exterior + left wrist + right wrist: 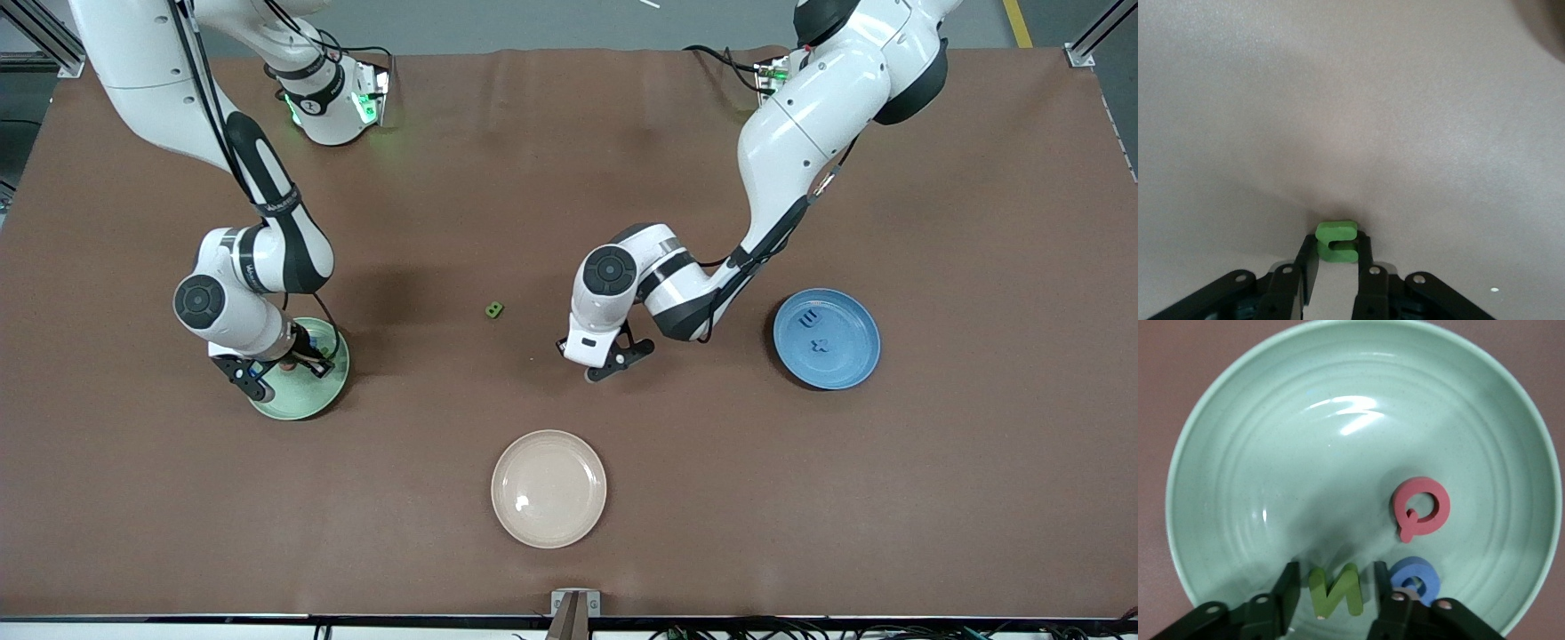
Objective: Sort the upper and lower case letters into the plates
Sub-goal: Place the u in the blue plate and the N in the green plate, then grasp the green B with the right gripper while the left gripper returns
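Here the left gripper (pixel 1335 263) is closed on a small green letter (pixel 1337 241) on the table (pixel 978 498); it seems light, stiff foam, best pinched across flat sides. The right gripper (pixel 1335 597), fingers apart around a green N (pixel 1335 591), is in the pale green plate (pixel 1238 487).

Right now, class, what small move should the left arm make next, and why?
Probably a straight lift. The left end effector is shut on the green letter, which seems to sit on the bare table, in no plate. The right end effector hangs open over the pale green plate, a green N between its fingers.
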Robot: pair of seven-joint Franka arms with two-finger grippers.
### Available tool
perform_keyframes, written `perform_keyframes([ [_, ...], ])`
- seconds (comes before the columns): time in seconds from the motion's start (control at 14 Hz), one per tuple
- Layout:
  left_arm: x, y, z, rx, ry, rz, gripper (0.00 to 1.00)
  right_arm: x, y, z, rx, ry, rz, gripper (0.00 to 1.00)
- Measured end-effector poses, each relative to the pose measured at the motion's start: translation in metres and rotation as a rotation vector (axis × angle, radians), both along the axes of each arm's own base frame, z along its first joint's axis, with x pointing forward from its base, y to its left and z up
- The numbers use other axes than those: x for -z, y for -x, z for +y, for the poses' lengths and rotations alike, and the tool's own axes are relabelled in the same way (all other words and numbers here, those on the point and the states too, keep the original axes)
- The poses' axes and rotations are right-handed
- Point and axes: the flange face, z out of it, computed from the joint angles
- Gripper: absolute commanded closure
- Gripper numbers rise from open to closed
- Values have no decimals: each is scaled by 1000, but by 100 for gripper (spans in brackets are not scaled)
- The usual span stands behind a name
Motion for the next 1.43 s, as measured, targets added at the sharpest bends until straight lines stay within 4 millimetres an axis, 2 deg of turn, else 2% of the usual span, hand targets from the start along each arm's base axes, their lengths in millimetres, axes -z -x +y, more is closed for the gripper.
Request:
perform_keyframes([
  [0.14, -5, -9, 7, -14, -4, -11, 86, -17, -6, 3, -4, -8, 21, 0],
  [0.36, -24, -25, 34, -32, -56, -7, 86, -71, -22, 23, 14, -29, 85, 0],
  [0.43, -32, -27, 48, -19, -73, -7, 86, -85, -24, 40, 29, -31, 84, 0],
  [0.57, -47, -25, 84, 36, -99, 7, 86, -95, -17, 92, 73, -23, 79, 0],
  [0.64, -54, -23, 108, 66, -104, 19, 86, -94, -9, 123, 94, -15, 82, 0],
  [0.79, -67, -16, 169, 130, -103, 46, 86, -94, 11, 183, 132, -1, 79, 0],
  [1.0, -68, -6, 271, 219, -106, 49, 86, -91, 39, 249, 171, 4, 51, 0],
  [1.07, -62, -3, 302, 249, -124, 42, 86, -88, 47, 265, 181, 2, 39, 0],
  [1.14, -51, 3, 348, 293, -145, 22, 86, -77, 58, 283, 189, 3, 29, 0],
  [1.43, -32, 11, 415, 411, -183, -6, 86, -37, 78, 312, 129, -6, -14, 0],
])
